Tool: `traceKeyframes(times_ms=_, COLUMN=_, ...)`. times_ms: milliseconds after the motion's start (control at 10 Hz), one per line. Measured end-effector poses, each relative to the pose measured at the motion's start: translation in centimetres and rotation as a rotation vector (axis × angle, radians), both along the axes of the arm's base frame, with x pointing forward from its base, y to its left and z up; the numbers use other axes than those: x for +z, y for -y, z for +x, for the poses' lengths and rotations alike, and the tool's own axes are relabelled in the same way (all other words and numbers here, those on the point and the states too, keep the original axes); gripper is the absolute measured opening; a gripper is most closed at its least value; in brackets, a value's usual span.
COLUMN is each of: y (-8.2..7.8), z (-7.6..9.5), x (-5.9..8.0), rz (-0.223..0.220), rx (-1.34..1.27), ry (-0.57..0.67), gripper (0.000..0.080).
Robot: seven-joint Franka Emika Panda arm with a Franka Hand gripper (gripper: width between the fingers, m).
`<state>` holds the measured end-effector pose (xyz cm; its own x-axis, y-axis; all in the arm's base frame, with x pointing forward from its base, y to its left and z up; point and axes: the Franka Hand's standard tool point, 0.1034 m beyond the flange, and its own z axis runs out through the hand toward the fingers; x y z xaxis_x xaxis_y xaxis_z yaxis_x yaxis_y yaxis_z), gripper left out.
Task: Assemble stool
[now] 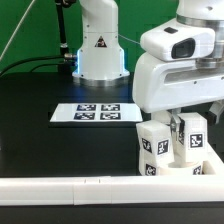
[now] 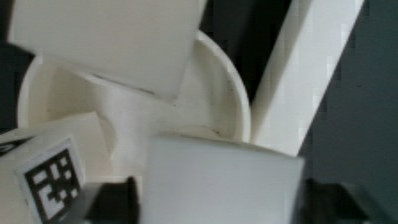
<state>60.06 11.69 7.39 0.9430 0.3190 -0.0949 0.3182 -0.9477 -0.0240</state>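
Hanging low at the exterior view's right, the gripper [image 1: 180,128] is seen among upright tagged leg blocks [image 1: 153,150], close to the long white border rail [image 1: 70,187]. Its jaws are apart. In the wrist view, the seat disc [image 2: 222,90] is seen close up, its curved rim beside a white rail. The marker board [image 1: 85,113] is seen flat on the black table [image 1: 30,110].
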Motion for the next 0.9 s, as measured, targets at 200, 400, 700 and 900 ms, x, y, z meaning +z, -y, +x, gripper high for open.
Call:
traceKeyframes(times_ms=200, y=-0.1, z=0.0, x=0.0, rz=-0.014, rx=-0.17, ry=0.0, gripper=0.0339)
traceKeyframes(times_ms=400, y=-0.2, z=-0.1, x=-0.1, rz=-0.024, rx=-0.283, ry=0.0, gripper=0.0339)
traceKeyframes(times_ms=700, y=-0.3, z=0.7, x=-0.1, rz=-0.029, rx=-0.563, ry=0.0, gripper=0.0339)
traceKeyframes(times_ms=900, y=-0.4, z=2.7, x=-0.1, rz=-0.015, rx=-0.695, ry=0.004, gripper=0.034)
